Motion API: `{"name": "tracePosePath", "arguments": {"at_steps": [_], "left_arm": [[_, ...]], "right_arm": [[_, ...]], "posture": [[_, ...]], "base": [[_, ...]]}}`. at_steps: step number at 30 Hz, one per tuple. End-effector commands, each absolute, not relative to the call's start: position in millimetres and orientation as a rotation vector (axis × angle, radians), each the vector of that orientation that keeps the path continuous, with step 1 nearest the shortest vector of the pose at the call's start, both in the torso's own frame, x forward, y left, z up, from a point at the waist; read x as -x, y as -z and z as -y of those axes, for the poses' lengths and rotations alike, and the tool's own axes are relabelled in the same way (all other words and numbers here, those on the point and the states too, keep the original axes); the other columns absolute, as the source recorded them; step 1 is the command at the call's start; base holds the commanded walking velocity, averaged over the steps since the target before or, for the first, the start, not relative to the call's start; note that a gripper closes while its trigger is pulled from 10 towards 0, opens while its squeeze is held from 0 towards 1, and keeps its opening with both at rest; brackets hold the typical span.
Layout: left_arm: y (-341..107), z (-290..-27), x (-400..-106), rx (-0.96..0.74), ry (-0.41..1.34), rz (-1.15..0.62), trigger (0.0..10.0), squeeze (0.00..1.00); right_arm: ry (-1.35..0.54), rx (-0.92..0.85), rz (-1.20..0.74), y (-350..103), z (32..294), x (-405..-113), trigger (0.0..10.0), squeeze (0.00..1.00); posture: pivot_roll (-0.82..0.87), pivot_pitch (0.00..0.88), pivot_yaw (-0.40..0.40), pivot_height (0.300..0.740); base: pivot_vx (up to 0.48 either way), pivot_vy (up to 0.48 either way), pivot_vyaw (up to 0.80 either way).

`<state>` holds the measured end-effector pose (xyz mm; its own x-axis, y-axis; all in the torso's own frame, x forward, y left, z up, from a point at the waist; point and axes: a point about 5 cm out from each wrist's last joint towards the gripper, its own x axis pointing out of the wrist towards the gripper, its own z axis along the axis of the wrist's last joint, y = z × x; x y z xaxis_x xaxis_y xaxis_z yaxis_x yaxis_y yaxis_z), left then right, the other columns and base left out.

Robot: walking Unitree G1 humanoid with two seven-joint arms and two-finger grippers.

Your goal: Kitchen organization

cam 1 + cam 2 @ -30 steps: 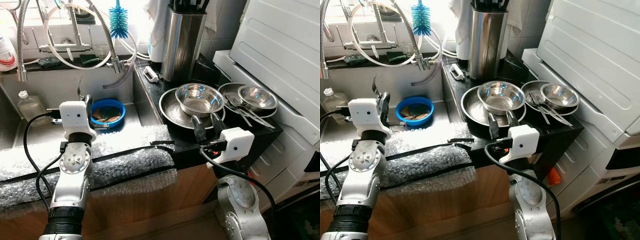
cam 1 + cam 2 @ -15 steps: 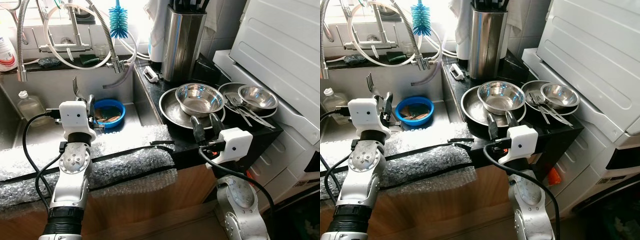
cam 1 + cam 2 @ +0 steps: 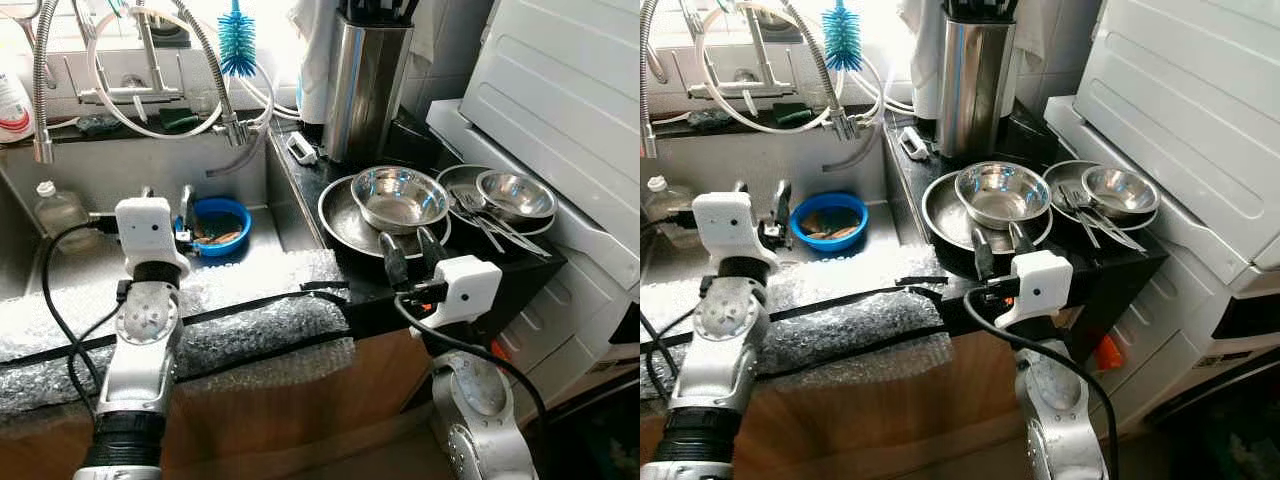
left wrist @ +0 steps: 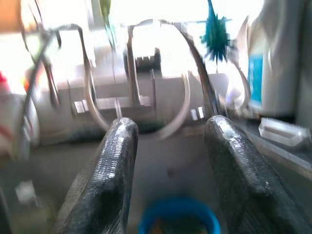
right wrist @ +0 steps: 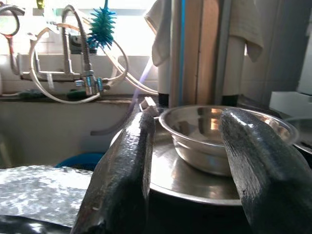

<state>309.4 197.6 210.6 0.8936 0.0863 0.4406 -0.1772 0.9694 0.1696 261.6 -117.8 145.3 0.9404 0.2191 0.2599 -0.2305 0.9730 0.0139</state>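
Facing the bowl [image 3: 399, 197], the right pincer [image 3: 407, 256] hovers at the tabletop's [image 3: 520, 262] front edge, fingers spread wide, empty. The bowl sits in a pan [image 3: 345, 218] straight ahead of it, just beyond the fingertips; the right arm is clearly the nearer. Judgement: a short forward reach brings the rim between the fingers. Left pincer [image 3: 165, 197] hangs over the sink [image 3: 60, 270] near a blue dish [image 3: 217, 222], also wide open, empty. No fork visible there.

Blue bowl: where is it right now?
The blue bowl sits in the sink on the robot's left, just beyond the open left gripper and below the hanging faucet hose.
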Motion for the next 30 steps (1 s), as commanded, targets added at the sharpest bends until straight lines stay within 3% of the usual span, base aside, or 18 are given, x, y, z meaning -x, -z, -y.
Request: {"name": "tracePosePath", "arguments": {"at_steps": [1, 11, 13, 14, 16, 17, 26, 27, 30], "left_arm": [[-231.1, -194.6, -305.4, -0.277, -0.100, 0.512, 10.0, 0.00], [-214.7, -231.7, -283.0, -0.412, -0.141, 0.411, 10.0, 0.00], [-207.5, -232.9, -277.6, -0.415, -0.146, 0.376, 10.0, 0.00], [-206.2, -230.9, -277.4, -0.412, -0.143, 0.373, 10.0, 0.00], [-205.0, -228.7, -277.2, -0.408, -0.138, 0.370, 10.0, 0.00], [-204.6, -226.4, -277.6, -0.404, -0.133, 0.371, 10.0, 0.00], [-209.6, -217.1, -281.4, -0.396, -0.110, 0.388, 10.0, 0.00], [-209.5, -216.9, -281.6, -0.395, -0.110, 0.387, 10.0, 0.00], [-209.4, -215.5, -281.7, -0.391, -0.106, 0.387, 10.0, 0.00]], "right_arm": [[-0.203, -0.054, 0.254, -146.8, 122.6, -263.8, 10.0, 0.00], [-0.124, -0.144, 0.236, -152.9, 132.6, -271.4, 10.0, 0.00], [-0.068, -0.254, 0.228, -161.3, 140.5, -279.2, 10.0, 0.00], [-0.048, -0.274, 0.223, -163.9, 143.2, -282.4, 10.0, 0.95], [-0.028, -0.287, 0.215, -166.4, 145.8, -285.7, 10.0, 0.95], [-0.019, -0.308, 0.215, -169.2, 146.8, -288.3, 10.0, 1.00], [-0.016, -0.424, 0.200, -188.5, 144.1, -306.0, 10.0, 0.97], [0.005, -0.423, 0.177, -187.5, 144.4, -308.9, 10.0, 0.00], [0.047, -0.527, 0.131, -185.5, 145.4, -315.7, 10.0, 0.00]], "posture": [[-0.06, 0.000, -0.054, 0.727], [-0.05, 0.001, -0.053, 0.727], [-0.05, 0.004, -0.057, 0.727], [-0.05, 0.004, -0.058, 0.727], [-0.05, 0.004, -0.058, 0.727], [-0.06, 0.002, -0.058, 0.727], [-0.06, 0.003, -0.056, 0.727], [-0.06, 0.002, -0.056, 0.727], [-0.06, 0.002, -0.054, 0.727]], "base": [[0.000, 0.000, 0.00], [0.000, 0.000, 0.00], [0.000, 0.000, 0.00], [0.000, 0.000, 0.00], [0.000, 0.000, 0.00], [0.000, 0.000, 0.00], [0.000, 0.000, 0.00], [0.000, 0.000, 0.00], [0.000, 0.000, 0.00]]}}
